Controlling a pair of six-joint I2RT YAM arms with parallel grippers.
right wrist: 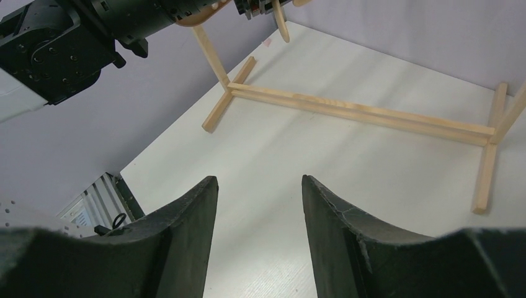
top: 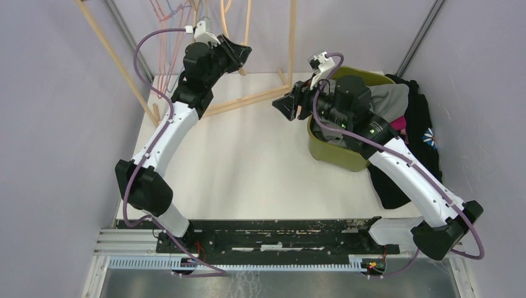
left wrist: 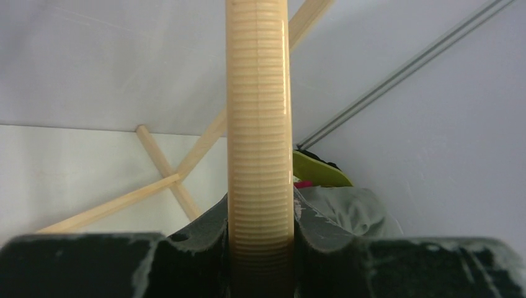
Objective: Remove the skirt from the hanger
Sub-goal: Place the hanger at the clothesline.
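At the back left of the table [top: 248, 167], item one: the hanger [left wrist: 259, 124], a pale beige ribbed bar that stands upright through the middle of my left wrist view. The left gripper [left wrist: 260, 217] is clamped on it, with its black jaws pressed to either side of the bar. From overhead I see this gripper held high at the back, just left of the middle, with a short beige end of the hanger poking out below it. Item two: the skirt. I cannot pick it out with certainty, because the only cloth I see is on the right side, well apart from the hanger. A grey garment [top: 389, 99] lies heaped in the olive-green basket [top: 338, 156] with a scrap of pink cloth [top: 398, 123] beside it. A black garment [top: 423, 124] with a small flower print drapes over the basket's right side and down onto the table. Which of these is the skirt I cannot tell. Item three: the right gripper [right wrist: 259, 186], with its jaws spread apart and only white tabletop showing in the gap. Overhead it hangs just left of the basket's rim, pointing toward the left arm. Item four: a wooden rack [right wrist: 360, 113] of light timber. Its floor rail and cross feet rest on the far half of the table, and its uprights rise out of frame.
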